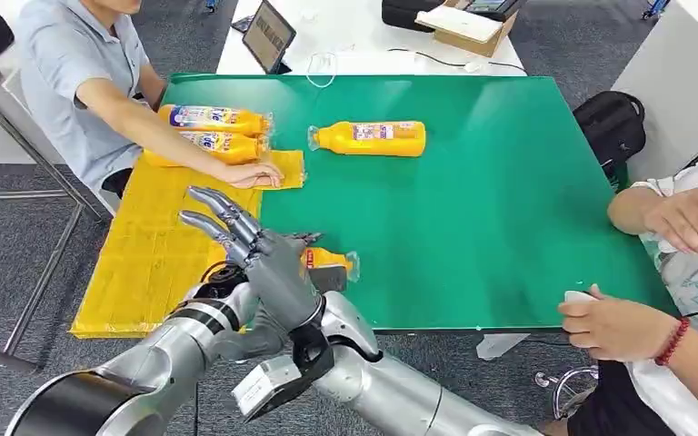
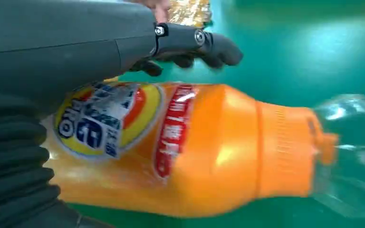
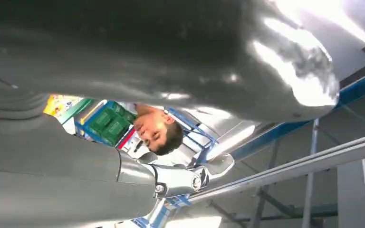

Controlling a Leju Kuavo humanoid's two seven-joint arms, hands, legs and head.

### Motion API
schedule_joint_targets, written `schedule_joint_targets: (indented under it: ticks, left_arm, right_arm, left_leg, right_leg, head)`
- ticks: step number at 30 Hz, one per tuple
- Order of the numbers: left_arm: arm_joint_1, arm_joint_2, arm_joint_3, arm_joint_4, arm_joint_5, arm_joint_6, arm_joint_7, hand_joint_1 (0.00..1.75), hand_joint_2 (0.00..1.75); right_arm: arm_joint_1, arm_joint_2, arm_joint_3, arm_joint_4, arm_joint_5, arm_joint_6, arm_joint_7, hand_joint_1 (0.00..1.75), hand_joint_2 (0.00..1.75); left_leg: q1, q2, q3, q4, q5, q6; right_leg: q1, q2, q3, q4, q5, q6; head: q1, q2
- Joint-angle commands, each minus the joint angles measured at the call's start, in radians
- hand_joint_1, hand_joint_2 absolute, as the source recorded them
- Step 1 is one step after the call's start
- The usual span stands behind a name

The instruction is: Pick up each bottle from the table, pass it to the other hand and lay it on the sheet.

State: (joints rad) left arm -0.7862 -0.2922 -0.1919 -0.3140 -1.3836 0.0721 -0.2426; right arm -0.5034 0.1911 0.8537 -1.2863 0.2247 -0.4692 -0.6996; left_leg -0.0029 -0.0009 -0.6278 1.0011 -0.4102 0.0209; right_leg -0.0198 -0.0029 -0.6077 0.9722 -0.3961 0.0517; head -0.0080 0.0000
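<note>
An orange bottle (image 1: 329, 259) with a clear cap lies by my open left hand (image 2: 90, 47) near the table's front edge. The left wrist view has the bottle (image 2: 209, 147) close to the palm, thumb and dark fingers (image 2: 204, 47) running along it. My right hand (image 1: 268, 263) is raised over that hand and hides it in the head view, its fingers spread and holding nothing. The yellow sheet (image 1: 145, 263) lies at the table's left end with two orange bottles (image 1: 214, 118) (image 1: 223, 145) on its far part. Another orange bottle (image 1: 371, 138) lies on the green table (image 1: 509, 200).
A person seated at the left rests a hand (image 1: 254, 174) on the sheet's far right corner. Another person sits at the right, with one hand (image 1: 613, 327) at the table's front corner. A tablet (image 1: 268, 34) and a box stand on the white table behind; a black bag (image 1: 611, 123) sits at the right.
</note>
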Motion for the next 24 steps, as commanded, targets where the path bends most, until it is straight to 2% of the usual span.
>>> schedule_joint_targets:
  ticks: [1, 12, 15, 17, 19, 20, 24]
  left_arm:
    - [-0.028, -0.021, -0.016, 0.032, 0.026, -0.01, -0.013, 0.0, 0.0]
    - [-0.026, -0.027, 0.01, 0.02, 0.087, -0.017, -0.056, 0.0, 0.0]
    - [-0.018, -0.037, 0.065, 0.0, 0.205, -0.007, -0.115, 0.0, 0.0]
    - [0.001, -0.057, 0.151, -0.025, 0.344, -0.011, -0.161, 0.0, 0.0]
    - [0.024, -0.046, 0.216, -0.048, 0.469, 0.037, -0.212, 0.0, 0.0]
    - [0.031, -0.034, 0.242, -0.044, 0.53, 0.01, -0.236, 0.0, 0.0]
    - [0.072, -0.001, 0.225, -0.086, 0.664, 0.035, -0.283, 0.0, 0.0]
  right_arm:
    - [-0.036, -0.039, -0.021, 0.043, -0.001, -0.003, 0.001, 0.0, 0.0]
    - [-0.033, -0.048, -0.022, 0.023, -0.012, -0.004, 0.001, 0.0, 0.0]
    - [-0.026, -0.065, 0.002, -0.033, -0.01, -0.021, 0.001, 0.0, 0.0]
    - [-0.02, -0.085, 0.025, -0.091, -0.005, -0.05, 0.001, 0.0, 0.0]
    - [-0.002, -0.096, 0.025, -0.164, -0.062, -0.009, 0.001, 0.0, 0.0]
    - [0.013, -0.092, 0.011, -0.176, -0.074, 0.01, 0.001, 0.0, 0.0]
    - [0.05, -0.111, -0.02, -0.15, -0.014, 0.043, 0.001, 0.0, 0.0]
  left_leg:
    - [0.001, -0.001, 0.004, 0.0, -0.002, -0.001]
    - [0.001, 0.001, 0.002, 0.0, 0.0, -0.001]
    - [0.001, 0.0, 0.005, 0.001, -0.002, -0.002]
    - [0.001, 0.0, 0.002, 0.0, -0.001, -0.001]
    - [0.001, 0.0, 0.003, 0.0, -0.002, -0.001]
    - [0.001, 0.0, 0.006, 0.001, -0.003, -0.001]
    - [0.001, 0.002, 0.008, -0.001, -0.003, -0.001]
  right_leg:
    - [0.001, -0.001, 0.005, 0.0, -0.002, -0.002]
    - [0.001, 0.0, 0.002, 0.0, 0.0, -0.001]
    - [0.001, 0.0, 0.005, 0.001, -0.002, -0.002]
    - [0.001, 0.0, 0.002, 0.0, -0.001, -0.001]
    - [0.001, 0.0, 0.004, 0.0, -0.002, -0.002]
    - [0.002, -0.001, 0.007, 0.001, -0.003, -0.002]
    - [0.002, 0.002, 0.008, -0.002, -0.002, -0.002]
  head:
    - [0.0, 0.0]
    - [0.0, 0.0]
    - [0.0, 0.0]
    - [0.0, 0.0]
    - [0.0, 0.0]
    - [0.0, 0.0]
    - [0.0, 0.0]
